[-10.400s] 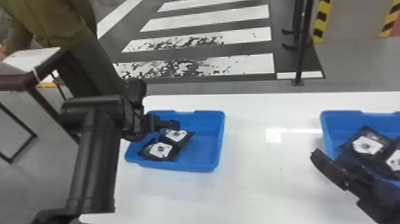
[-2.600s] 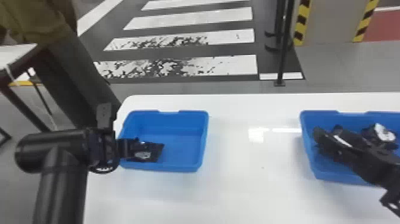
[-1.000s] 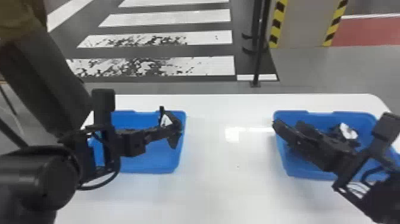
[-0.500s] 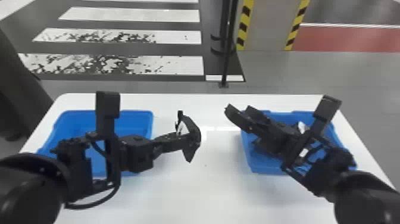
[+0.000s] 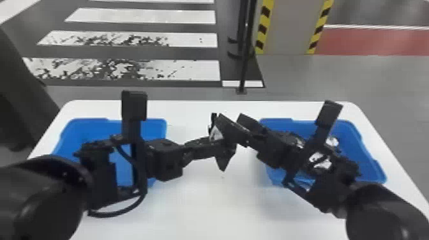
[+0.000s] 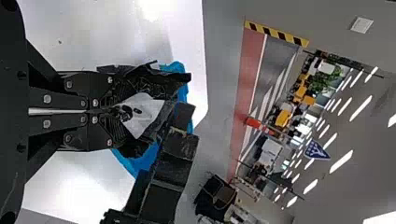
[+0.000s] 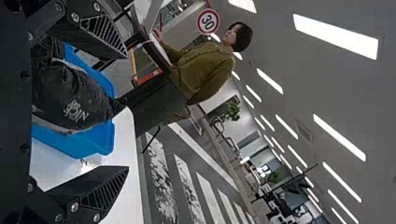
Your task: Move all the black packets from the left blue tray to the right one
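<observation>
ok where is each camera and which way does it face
Head view: on the head, facing forward and down over left tray and right tray; left arm, right arm show.
Left wrist view: on that wrist, facing past left gripper, black packet and right arm toward right tray.
Right wrist view: on that wrist, facing past right gripper toward left tray.
Both wrist views share the black packet.
</observation>
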Available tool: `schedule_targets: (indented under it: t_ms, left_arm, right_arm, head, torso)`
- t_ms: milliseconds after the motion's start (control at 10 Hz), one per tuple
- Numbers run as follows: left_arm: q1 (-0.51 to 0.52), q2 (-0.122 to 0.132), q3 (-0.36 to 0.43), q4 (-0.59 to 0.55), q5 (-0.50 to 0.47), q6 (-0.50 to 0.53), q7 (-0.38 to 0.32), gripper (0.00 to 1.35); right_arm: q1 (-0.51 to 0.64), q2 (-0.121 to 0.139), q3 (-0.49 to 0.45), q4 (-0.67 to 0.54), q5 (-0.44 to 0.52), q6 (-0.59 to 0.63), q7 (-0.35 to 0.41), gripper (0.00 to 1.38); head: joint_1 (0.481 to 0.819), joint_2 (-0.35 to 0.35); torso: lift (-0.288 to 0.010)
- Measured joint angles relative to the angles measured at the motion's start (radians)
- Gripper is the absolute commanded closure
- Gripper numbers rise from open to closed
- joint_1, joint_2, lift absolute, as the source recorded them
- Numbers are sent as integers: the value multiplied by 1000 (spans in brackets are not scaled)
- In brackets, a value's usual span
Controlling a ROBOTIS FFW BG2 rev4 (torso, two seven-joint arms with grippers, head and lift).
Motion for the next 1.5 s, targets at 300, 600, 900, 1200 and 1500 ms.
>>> schedule_targets:
  t_ms: [300,600,900,1200,1500]
  left_arm:
    - [-7,0,-8,3,6,0,2,1196]
    - [-8,-2,-15,5,17,-6,3,1196]
    - [-8,-4,-15,5,22,-16,3,1196]
    - [-5,-5,-12,5,33,-33,9,713]
    - [48,-16,25,1,89,-58,21,125]
  right_arm:
    - [-2,-6,48,-11,-17,4,1,217]
    - [-23,-4,62,20,-15,5,0,924]
    - [-32,-2,63,38,-13,8,1,1288]
    - [-31,0,63,54,-22,-32,2,1282]
    - [-30,4,-8,67,-15,-53,1,1282]
  head:
    - [695,14]
    - [695,16]
    - [695,14]
    - [695,8]
    - [695,-26]
  torso:
    - [-140]
    - [-140]
    - [-140]
    - [-140]
    - [-140]
